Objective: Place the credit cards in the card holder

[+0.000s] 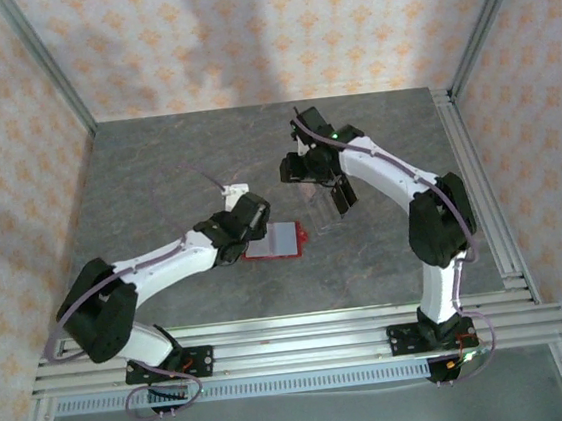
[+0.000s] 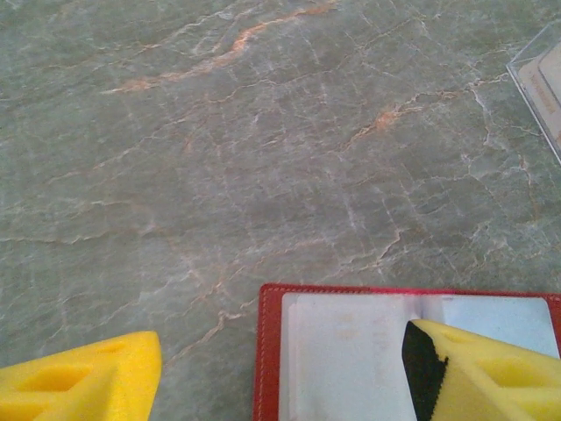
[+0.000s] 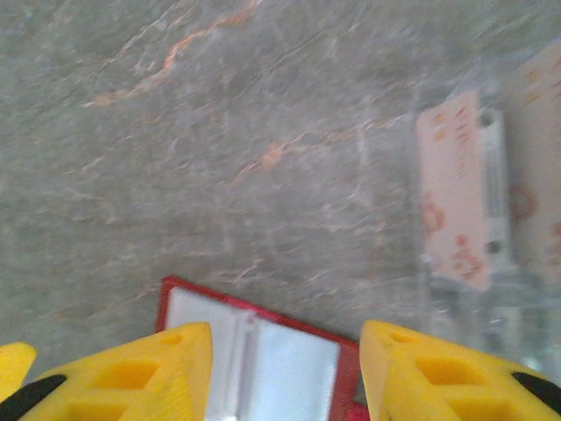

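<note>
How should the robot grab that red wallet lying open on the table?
The card holder lies open and flat on the table, so nothing sticks up. Probably best: its bare red stitched edge, at the left in the left wrist view. Come in low from that side, one jaw sliding under, one pressing on top.

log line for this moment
wallet open on table | left hand open, one finger over wallet | right hand part open behind wallet | cards in clear box

Grey veined table (image 1: 159, 193), open red card holder (image 1: 282, 240), clear plastic case (image 1: 315, 217)
</note>
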You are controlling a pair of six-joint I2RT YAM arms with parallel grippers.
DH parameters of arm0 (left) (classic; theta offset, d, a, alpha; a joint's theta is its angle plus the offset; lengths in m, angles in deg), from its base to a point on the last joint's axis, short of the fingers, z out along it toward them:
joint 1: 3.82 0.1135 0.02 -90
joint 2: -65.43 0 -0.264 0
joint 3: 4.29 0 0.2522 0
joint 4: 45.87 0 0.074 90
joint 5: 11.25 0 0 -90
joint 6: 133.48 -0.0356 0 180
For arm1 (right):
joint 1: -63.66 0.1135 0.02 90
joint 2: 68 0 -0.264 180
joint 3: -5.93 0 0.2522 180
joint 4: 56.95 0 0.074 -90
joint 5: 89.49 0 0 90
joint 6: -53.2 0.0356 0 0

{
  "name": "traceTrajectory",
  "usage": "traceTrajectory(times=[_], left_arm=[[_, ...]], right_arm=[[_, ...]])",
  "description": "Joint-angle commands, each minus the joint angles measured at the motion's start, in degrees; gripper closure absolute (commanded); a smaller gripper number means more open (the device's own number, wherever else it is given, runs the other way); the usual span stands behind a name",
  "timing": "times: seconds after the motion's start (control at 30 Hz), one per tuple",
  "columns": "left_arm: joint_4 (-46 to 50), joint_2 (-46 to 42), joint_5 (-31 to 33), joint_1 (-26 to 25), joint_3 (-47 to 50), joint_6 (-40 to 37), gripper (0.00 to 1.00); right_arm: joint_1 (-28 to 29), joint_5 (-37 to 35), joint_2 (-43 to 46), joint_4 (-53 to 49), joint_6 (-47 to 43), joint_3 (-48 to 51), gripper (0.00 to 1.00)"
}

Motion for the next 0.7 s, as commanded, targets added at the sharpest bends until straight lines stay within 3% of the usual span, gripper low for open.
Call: traceTrajectory(times=[0.0,0.23,0.67], left_arm=[[-0.4,2.5,-1.1,1.3,-3.4,-1.8,0.26],[1.0,6.4,-1.5,3.9,-6.6,-0.2,0.25],[-0.2,5.4,-1.5,5.1,-4.2,0.8,0.26]], right_arm=[[0.2,-10.1,-5.3,-11.0,-7.9,-5.9,0.53],[0.2,-15.6,-13.1,-15.7,-10.7,-14.7,0.57],[0.4,-21.3,-22.1,-21.8,-12.5,-24.3,0.60]])
